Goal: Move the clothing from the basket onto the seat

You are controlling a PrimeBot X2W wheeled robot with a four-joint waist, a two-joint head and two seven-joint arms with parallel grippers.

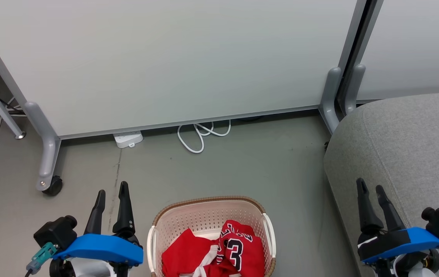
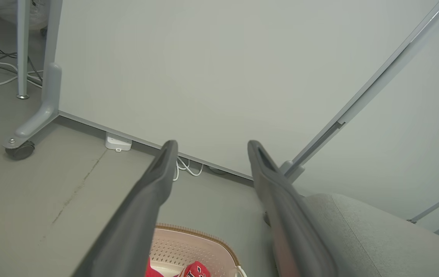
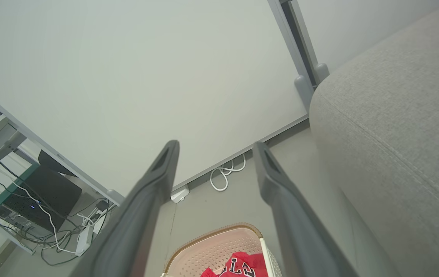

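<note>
I see the laundry basket (image 1: 207, 201) on the floor (image 1: 242, 161) beside the grey seat (image 1: 415, 146), red number-3 jersey (image 1: 238, 250) against its right wall, striped red piece (image 1: 182, 252) at its left (both crumpled), left gripper (image 1: 112, 189) and right gripper (image 1: 370, 185) spread apart, gripping nothing.

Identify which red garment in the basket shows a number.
The right-hand jersey, printed with a black, white-edged 3; the garment to its left shows no number.

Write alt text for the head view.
Red clothing lies in a cream basket on the grey floor at bottom centre, with a grey seat to its right. The left gripper and right gripper sit open and empty at the lower corners; a white partition stands behind.
</note>
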